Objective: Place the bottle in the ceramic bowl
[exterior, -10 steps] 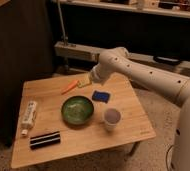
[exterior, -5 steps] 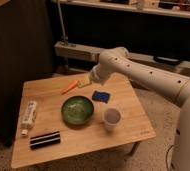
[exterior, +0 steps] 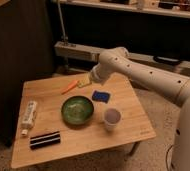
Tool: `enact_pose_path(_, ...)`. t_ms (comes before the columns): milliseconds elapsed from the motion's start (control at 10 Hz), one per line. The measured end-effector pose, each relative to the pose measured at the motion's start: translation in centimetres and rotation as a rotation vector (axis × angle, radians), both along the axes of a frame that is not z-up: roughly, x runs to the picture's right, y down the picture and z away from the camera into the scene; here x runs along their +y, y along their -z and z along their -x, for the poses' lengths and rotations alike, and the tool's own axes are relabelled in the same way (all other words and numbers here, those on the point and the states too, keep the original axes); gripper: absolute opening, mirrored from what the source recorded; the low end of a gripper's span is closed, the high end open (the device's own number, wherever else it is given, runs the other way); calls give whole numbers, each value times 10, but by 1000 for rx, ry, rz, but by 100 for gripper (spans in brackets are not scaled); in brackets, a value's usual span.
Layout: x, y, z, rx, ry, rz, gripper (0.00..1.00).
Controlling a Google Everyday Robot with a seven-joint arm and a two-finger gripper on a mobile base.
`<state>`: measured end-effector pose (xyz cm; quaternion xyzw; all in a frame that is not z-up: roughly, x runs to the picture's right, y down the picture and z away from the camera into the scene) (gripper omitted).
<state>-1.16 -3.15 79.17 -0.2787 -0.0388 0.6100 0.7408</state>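
Hand [exterior: 84, 82] hangs over the far side of the counter [exterior: 130, 134], at the end of the white arm that reaches in from the right. It's well above the counter and holds nothing I can make out; can't tell whether it's open or closed.

Bottle [exterior: 29, 114] lies flat near the counter's left edge, cap end toward the front, well apart from the hand and w/ nothing touching it. Ceramic bowl [exterior: 78, 110] sits mid-counter, between bottle and a pale cup [exterior: 111, 118]; its inside looks empty. A blue pad [exterior: 101, 95] lies just behind the bowl, and a black bar w/ white stripe [exterior: 44, 139] lies near the front, below the bottle.

Progress, as I judge it: basically nothing done yet. Bottle not grasped, not lifted, not in the bowl. Left to do: bring the hand across to the left side, come down on the bottle, grip it, carry it right to the bowl & set it in. Approx. the whole task remains.
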Motion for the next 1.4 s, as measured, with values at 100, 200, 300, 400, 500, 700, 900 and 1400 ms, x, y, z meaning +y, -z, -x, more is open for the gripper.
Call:
enact_pose_path(100, 0, 0, 0, 0, 0, 0, 80)
enact_pose_path(200, 0, 0, 0, 0, 0, 0, 80)
enact_pose_path(300, 0, 0, 0, 0, 0, 0, 80)
enact_pose_path(400, 0, 0, 0, 0, 0, 0, 80)
enact_pose_path(500, 0, 0, 0, 0, 0, 0, 80)
enact_pose_path(700, 0, 0, 0, 0, 0, -1, 80)
enact_pose_path(900, -1, 0, 0, 0, 0, -1, 80)
enact_pose_path(1400, -29, 9, 68, -1, 119, -13, 80)
